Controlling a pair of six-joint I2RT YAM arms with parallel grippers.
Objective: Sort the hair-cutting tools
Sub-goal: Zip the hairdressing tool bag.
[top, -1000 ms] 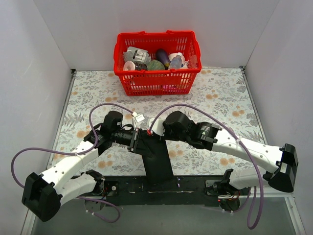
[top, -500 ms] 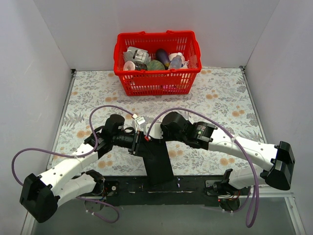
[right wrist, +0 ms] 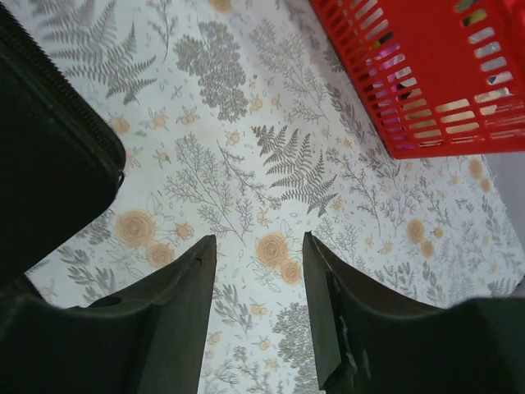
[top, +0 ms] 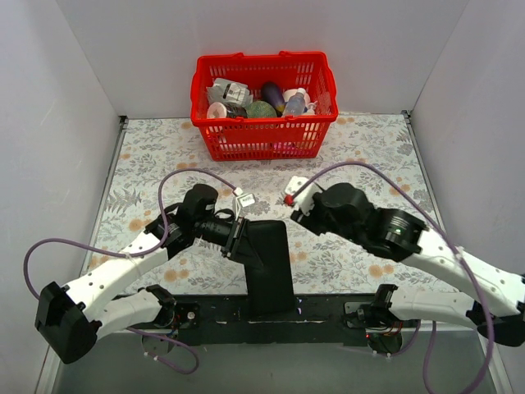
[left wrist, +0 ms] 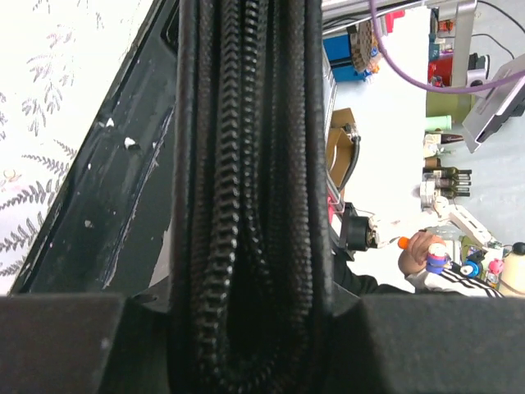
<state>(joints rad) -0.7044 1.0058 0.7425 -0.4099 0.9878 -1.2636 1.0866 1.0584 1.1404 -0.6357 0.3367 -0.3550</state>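
- Across the whole top view spreads the desk [top: 369, 156], covered in a pale cloth printed with grey ferns and orange flowers, with plain white walls on three sides.
- At the far edge, about in the middle, we see the red basket [top: 262, 135] standing upright. Its slatted walls are full of bottles and packets [top: 246, 97] that are too jumbled to tell apart.
- Nearer to us, between the two arms, sits the black case [top: 271, 263]. It is a long flat rectangle, and its near end reaches the dark strip [top: 328, 310] along the desk's near edge.
- From the left wrist view we look along the edge of the case, where an open zipper runs away from the camera.
- We find the left pincer [top: 235, 238] clenched on the far left edge of the case, with the zippered edge pressed between its fingers [left wrist: 61, 345].
- We see the right pincer [right wrist: 258, 240] released and holding nothing, with only bare cloth between its two dark fingers [right wrist: 176, 287].
- It hangs just to the right of the case's far end and touches neither the case nor the basket.
- We cannot make out the scissors or the comb in any view, so we cannot tell where they lie.
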